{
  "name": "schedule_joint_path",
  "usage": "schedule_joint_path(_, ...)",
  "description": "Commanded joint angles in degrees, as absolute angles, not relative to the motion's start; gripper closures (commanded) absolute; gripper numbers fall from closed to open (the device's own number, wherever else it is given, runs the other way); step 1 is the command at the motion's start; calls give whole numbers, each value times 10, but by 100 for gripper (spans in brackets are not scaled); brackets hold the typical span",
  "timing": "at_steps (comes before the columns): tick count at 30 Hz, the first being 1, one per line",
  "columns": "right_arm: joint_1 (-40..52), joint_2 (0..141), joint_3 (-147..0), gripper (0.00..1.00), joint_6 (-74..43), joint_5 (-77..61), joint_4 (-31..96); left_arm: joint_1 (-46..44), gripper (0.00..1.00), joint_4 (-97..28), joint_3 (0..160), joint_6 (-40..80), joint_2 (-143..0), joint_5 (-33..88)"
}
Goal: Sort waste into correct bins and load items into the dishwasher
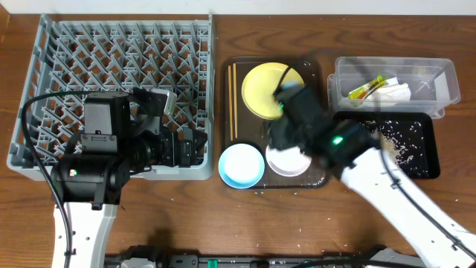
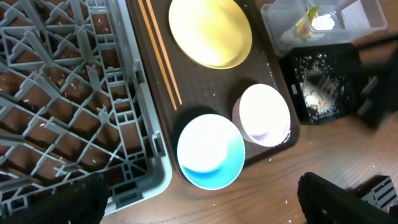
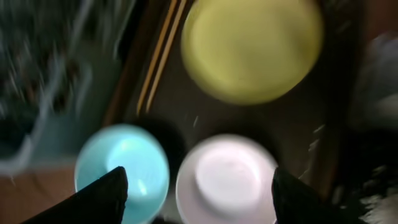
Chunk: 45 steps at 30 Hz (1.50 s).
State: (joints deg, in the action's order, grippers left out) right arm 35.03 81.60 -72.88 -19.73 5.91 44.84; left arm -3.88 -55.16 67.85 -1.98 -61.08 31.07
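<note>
On the dark-brown serving tray [image 1: 316, 74] lie a yellow plate [image 1: 262, 91], thin chopsticks [image 1: 232, 100], a light-blue bowl [image 1: 242, 165] and a white bowl [image 1: 288, 162]. My right gripper [image 1: 290, 123] hovers blurred above the tray. In its wrist view it [image 3: 199, 202] is open over the white bowl [image 3: 227, 180], beside the blue bowl [image 3: 124, 168], and it holds nothing. My left gripper [image 1: 195, 145] is at the front right corner of the grey dish rack [image 1: 111, 82]. Its jaws [image 2: 202, 208] stand wide open and empty near the blue bowl [image 2: 210, 151].
A clear tub [image 1: 435, 78] at the back right holds a green-and-orange wrapper [image 1: 370, 88] and a white tissue [image 1: 399, 91]. In front of it a black tray [image 1: 420, 149] carries scattered rice [image 1: 393, 138]. A few grains lie on the wooden table.
</note>
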Motion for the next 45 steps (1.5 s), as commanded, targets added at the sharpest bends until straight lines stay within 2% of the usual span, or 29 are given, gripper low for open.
schedule_joint_path(1,299,828,-758,30,-239,68,441,-41,2,-552,690,-28,-611,304)
schedule_joint_path(9,207,964,-758,33,-263,49,373,-41,2,-552,690,-28,-611,304)
schedule_joint_path(14,198,1019,-758,34,-263,-25,353,-41,2,-552,690,-28,-611,304)
schedule_joint_path(20,203,1023,-758,33,-242,-90,311,-41,2,-552,690,-28,-611,304)
schedule_joint_path(26,244,1027,-758,43,-231,-132,255,-41,2,-552,690,-28,-611,304)
schedule_joint_path(30,291,1044,-758,43,-231,-52,234,-41,2,-547,690,-27,-611,304)
schedule_joint_path(33,310,1057,-758,49,-231,38,239,-41,2,-547,690,-27,-611,304)
schedule_joint_path(39,295,1062,-757,71,-232,72,251,-41,2,-531,690,-27,-611,348)
schedule_joint_path(42,281,1065,-757,75,-240,62,254,-41,2,-510,690,-27,-611,381)
schedule_joint_path(45,273,1065,-756,75,-239,68,266,-41,2,-470,690,-22,-611,426)
